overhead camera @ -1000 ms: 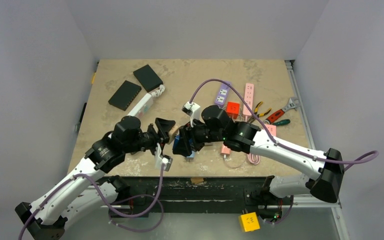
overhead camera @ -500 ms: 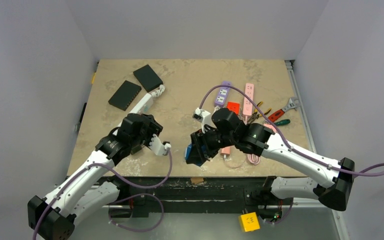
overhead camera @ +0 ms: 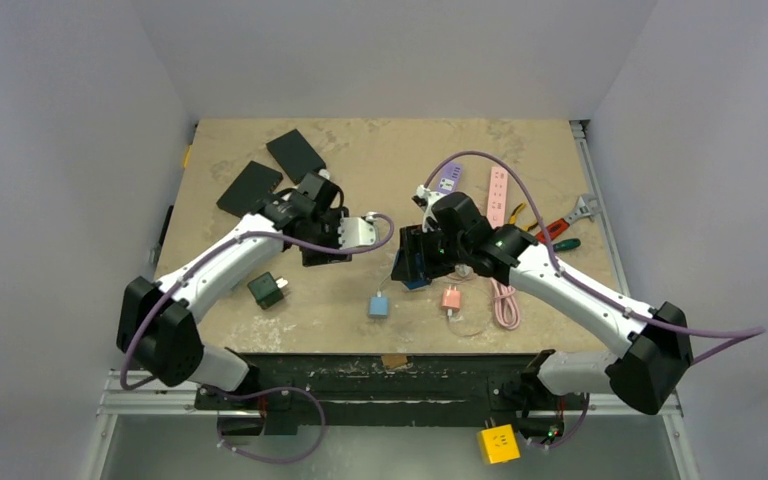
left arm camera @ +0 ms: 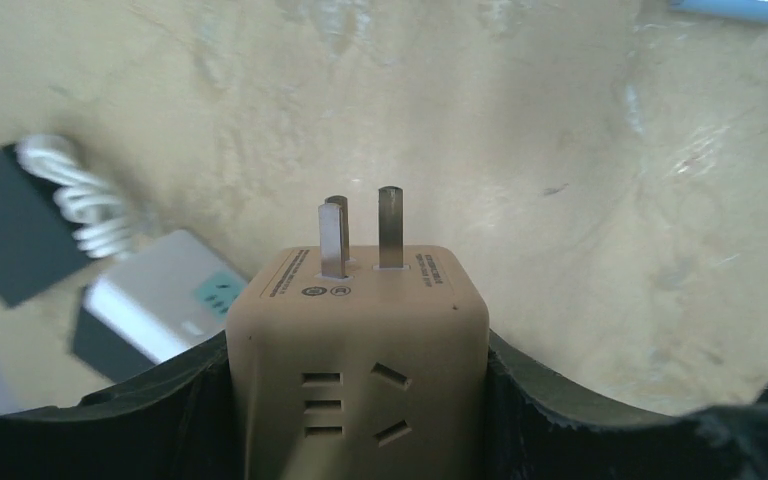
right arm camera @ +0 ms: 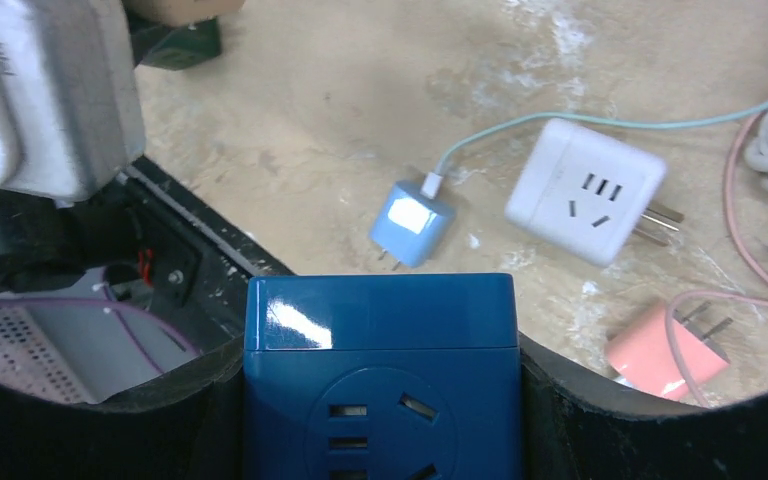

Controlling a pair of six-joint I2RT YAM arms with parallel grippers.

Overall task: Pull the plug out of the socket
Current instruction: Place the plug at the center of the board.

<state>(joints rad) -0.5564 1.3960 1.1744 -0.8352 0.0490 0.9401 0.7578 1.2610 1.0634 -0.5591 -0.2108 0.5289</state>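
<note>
The plug (left arm camera: 357, 330) is a tan cube with metal prongs pointing away from the camera. My left gripper (left arm camera: 357, 375) is shut on its sides. From above, that left gripper (overhead camera: 322, 248) hangs over the left middle of the table and hides the plug. The socket (right arm camera: 380, 370) is a glossy blue cube with its holes facing the camera, and my right gripper (right arm camera: 380, 385) is shut on it. In the top view the socket (overhead camera: 412, 264) sits in the right gripper (overhead camera: 410, 268) near the table's centre. Plug and socket are well apart.
On the table (overhead camera: 380, 160) a light blue charger (overhead camera: 378, 305), a pink charger (overhead camera: 450, 298) and a dark green cube (overhead camera: 265, 289) lie near the front. Two black boxes (overhead camera: 295, 152) sit at back left. Purple (overhead camera: 447, 180) and pink (overhead camera: 498, 195) power strips and tools (overhead camera: 570, 215) are at right. A white adapter (right arm camera: 585, 190) lies below the socket.
The grippers were close together at the front centre a second ago. Now the left arm has swung back and left with the plug, and the right has drawn right and back with the socket.
</note>
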